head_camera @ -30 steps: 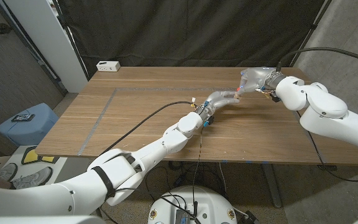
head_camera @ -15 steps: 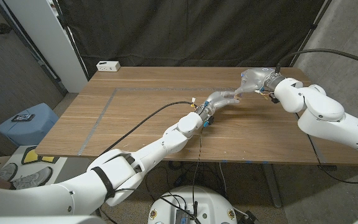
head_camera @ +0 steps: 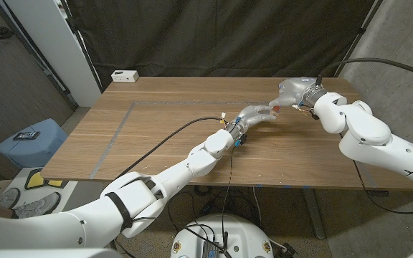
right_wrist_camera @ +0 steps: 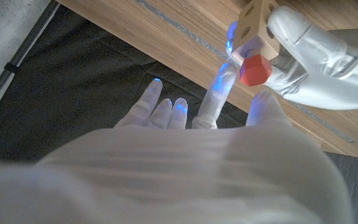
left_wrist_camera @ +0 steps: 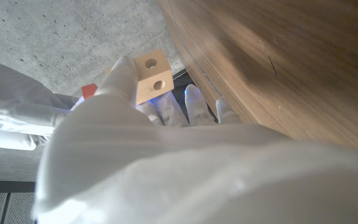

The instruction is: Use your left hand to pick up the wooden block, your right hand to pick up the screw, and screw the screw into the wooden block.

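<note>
Holding the wooden block [right_wrist_camera: 253,22] above the table [head_camera: 156,136], our left hand [head_camera: 253,113] pinches it in its fingertips. The red-headed screw [right_wrist_camera: 254,70] is touching the block. Since a second ago our right hand [head_camera: 292,92] moved closer, so we judge threading begins. Its thumb and forefinger are open around the screw; other fingers [right_wrist_camera: 166,112] stay spread.

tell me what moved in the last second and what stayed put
The right hand drew a little closer to the left hand, with the red-headed screw already up against the wooden block; its forearm swung in towards the table too. The left hand kept the block pinched in the same spot. The white box at the far corner did not move.
</note>
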Available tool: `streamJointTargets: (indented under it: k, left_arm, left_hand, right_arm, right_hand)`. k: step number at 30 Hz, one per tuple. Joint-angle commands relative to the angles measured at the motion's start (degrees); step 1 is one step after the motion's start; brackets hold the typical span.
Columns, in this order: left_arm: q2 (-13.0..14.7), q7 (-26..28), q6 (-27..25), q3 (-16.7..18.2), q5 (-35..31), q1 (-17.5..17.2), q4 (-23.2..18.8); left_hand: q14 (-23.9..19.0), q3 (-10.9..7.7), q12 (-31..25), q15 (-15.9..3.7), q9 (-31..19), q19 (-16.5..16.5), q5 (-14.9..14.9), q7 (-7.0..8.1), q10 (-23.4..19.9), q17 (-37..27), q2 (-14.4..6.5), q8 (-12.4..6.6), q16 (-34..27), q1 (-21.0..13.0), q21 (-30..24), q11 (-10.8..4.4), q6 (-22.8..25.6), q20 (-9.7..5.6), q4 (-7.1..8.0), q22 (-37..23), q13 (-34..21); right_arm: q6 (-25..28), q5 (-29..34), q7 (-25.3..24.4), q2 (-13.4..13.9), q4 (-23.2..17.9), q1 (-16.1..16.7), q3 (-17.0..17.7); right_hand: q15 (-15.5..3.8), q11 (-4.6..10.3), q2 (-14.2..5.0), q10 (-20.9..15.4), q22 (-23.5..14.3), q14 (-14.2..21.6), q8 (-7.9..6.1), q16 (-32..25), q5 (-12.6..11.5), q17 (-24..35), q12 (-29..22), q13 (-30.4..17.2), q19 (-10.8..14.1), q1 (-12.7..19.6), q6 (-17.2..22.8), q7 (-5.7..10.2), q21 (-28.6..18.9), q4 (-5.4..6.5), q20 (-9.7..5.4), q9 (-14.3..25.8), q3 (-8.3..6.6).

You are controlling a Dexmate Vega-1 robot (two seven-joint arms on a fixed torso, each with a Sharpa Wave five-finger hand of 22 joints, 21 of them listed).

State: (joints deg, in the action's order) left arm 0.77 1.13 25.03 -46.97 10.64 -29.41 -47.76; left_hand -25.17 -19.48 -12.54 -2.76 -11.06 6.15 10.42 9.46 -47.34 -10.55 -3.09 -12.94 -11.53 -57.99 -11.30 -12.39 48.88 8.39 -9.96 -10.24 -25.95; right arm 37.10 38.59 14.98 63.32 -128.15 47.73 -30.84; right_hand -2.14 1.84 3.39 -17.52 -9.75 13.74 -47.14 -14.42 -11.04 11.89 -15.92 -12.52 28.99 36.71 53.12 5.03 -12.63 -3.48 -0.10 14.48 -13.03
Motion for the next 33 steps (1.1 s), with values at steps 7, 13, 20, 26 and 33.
streamJointTargets:
  k: [7, 13, 20, 26, 33]
  left_arm:
    - [-0.07, -0.24, -0.01, 0.18, 0.37, -0.02, 0.04]
    - [-0.26, -0.21, 0.15, 0.24, 0.44, 0.15, 0.48]
    - [-0.61, -0.52, 0.13, 0.5, 1.04, 0.24, 0.99]
    - [-0.89, -0.68, 0.13, 0.76, 1.56, 0.31, 1.58]
    - [-1.22, -1.15, 0.19, 1.01, 2.13, 0.65, 2.54]
  left_hand:
    - [-0.19, -0.31, -0.37, -3.53, -0.08, 0.28, 0.21, 0.73, -0.61, -0.06, -0.54, -0.15, -0.3, -0.36, -0.37, -0.05, 1.37, 0.18, 0.41, -0.19, -0.44]
    - [-0.17, -0.24, -0.29, -3.5, -0.08, 0.31, 0.19, 0.84, -0.45, -0.1, -0.56, -0.02, -0.31, -0.35, -0.38, -0.04, 1.12, 0.21, 0.54, -0.19, -0.47]
    - [-0.05, -0.08, -0.17, -3.43, -0.09, 0.3, 0.18, 1.33, -0.22, -0.16, -0.63, 0.24, -0.3, -0.18, -0.37, -0.06, 0.56, 0.22, 0.81, -0.19, -0.51]
    - [0.01, 0.04, -0.12, -3.38, -0.1, 0.3, 0.19, 1.63, -0.15, -0.18, -0.63, 0.39, -0.3, -0.01, -0.37, -0.09, 0.23, 0.24, 0.97, -0.19, -0.54]
    - [0.12, 0.2, -0.03, -3.39, -0.11, 0.3, 0.23, 2.0, -0.02, -0.21, -0.69, 0.55, -0.3, 0.25, -0.37, -0.13, -0.13, 0.28, 1.19, -0.19, -0.57]
  right_arm:
    - [-0.69, 1.81, -0.57, -1.05, 0.14, 1.25, 1.39]
    - [-1.54, -1.22, -0.65, 0.21, -1.06, 2.69, 4.01]
    - [-2.66, -3.64, 1.27, 2.11, -2.58, 2.68, 5.55]
    - [-2.83, -4.36, 4.44, 3.79, -4.09, 1.82, 5.76]
    - [-2.59, -4.18, 8.09, 4.38, -4.84, 0.31, 4.81]
  right_hand:
    - [-0.65, -0.47, -0.57, 1.39, -0.18, 0.25, 5.8, 0.52, -0.44, 0.03, 1.1, 0.1, -0.56, -1.76, -9.51, 0.55, 1.22, 0.06, 0.5, -2.18, 1.15]
    - [-0.24, -0.7, -1.17, 3.01, -0.19, -0.68, 8.29, 1.28, -0.43, -0.2, 2.04, 0.07, -1.7, -1.27, -13.01, 0.78, 1.67, -0.56, 1.17, -2.88, 0.95]
    - [0.32, -0.51, -1.78, 5.26, -0.19, -2.55, 10.88, 2.34, -0.02, -0.44, 3.15, 0.0, -3.47, 0.04, -16.12, 1.63, 2.03, -1.81, 2.11, -3.32, 0.39]
    - [0.91, -0.48, -1.84, 7.27, -0.17, -4.43, 12.82, 3.09, 0.38, -0.59, 3.91, -0.08, -5.0, 1.17, -18.58, 1.86, 2.18, -2.94, 2.62, -3.43, -0.02]
    - [1.54, -0.08, -1.56, 10.42, -0.14, -6.73, 15.44, 3.62, 0.54, -0.76, 4.69, -0.22, -7.07, 3.35, -21.91, 2.32, 2.27, -4.66, 3.67, -3.39, -0.79]
